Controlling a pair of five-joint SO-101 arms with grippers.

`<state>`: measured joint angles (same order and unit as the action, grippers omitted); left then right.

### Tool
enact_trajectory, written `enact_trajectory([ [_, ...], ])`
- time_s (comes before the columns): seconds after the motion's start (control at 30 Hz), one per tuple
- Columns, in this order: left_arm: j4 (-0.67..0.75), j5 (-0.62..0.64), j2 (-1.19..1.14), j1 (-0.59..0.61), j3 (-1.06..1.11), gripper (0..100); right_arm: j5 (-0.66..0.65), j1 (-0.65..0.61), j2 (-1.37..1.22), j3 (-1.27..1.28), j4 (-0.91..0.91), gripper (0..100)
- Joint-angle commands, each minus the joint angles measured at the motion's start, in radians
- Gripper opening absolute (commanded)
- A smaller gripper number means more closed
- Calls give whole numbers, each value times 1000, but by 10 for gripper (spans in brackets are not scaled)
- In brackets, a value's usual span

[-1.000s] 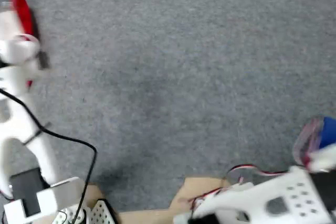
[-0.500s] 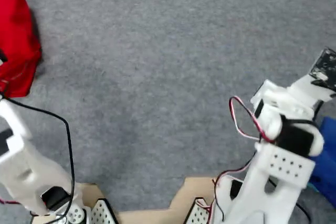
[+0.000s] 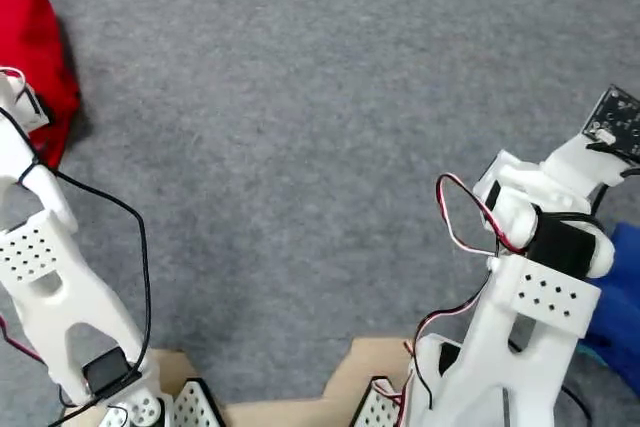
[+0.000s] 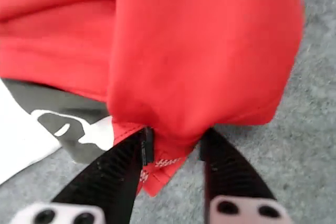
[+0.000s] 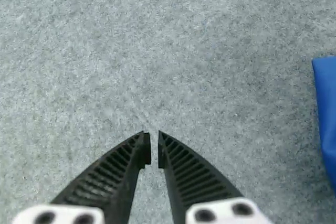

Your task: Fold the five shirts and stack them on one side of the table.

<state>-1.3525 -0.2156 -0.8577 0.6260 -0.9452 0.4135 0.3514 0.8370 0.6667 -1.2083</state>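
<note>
My left claw [image 4: 175, 139] was closing on the red shirt [image 4: 184, 51]: a soft, bunched fold of it sat between the two black ribbed fingers, and a stitched hem corner poked out just below the fold. The rest of the red cloth swelled ahead of the claw in a smooth, rounded heap. Under that heap, beside one finger, lay a dark grey shirt [image 4: 68, 119] with a white printed shape, and touching its far edge was a white cloth [image 4: 21, 140]. On the other side of the claw there was bare felt right up to the red fold.

My right claw [image 5: 154, 149] was closed on nothing, its toothed tips almost meeting with only a thin slit between them. It hung over the desk [image 3: 320, 127], whose cover was a coarse, speckled grey felt, flat and without creases. The blue shirt [image 5: 326, 114] lay off to one side of this claw, apart from it, showing a straight, clean edge.

From above, open felt ran wide between the two arms. The red shirt sat at the desk's far corner by the left arm, the blue one at the edge beside the right arm.
</note>
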Motion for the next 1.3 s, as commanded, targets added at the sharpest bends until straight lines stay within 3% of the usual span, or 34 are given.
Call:
enact_trajectory([
  [0.0,12,-3,19,-15,-72,72,12,-2,-4,-16,-5,46],
  [0.13,-29,-3,19,-15,-101,24,12,-2,-4,-16,-5,46],
  [0.43,-397,-6,19,-66,-480,19,25,-2,-4,-10,-5,45],
  [0.6,-408,-5,42,-126,-546,19,41,-2,-4,-10,-6,45],
  [0.83,-408,-2,220,-278,-350,19,41,-2,-7,-7,-6,45],
  [1.27,-408,40,621,-807,261,19,35,-2,-2,137,0,48],
])
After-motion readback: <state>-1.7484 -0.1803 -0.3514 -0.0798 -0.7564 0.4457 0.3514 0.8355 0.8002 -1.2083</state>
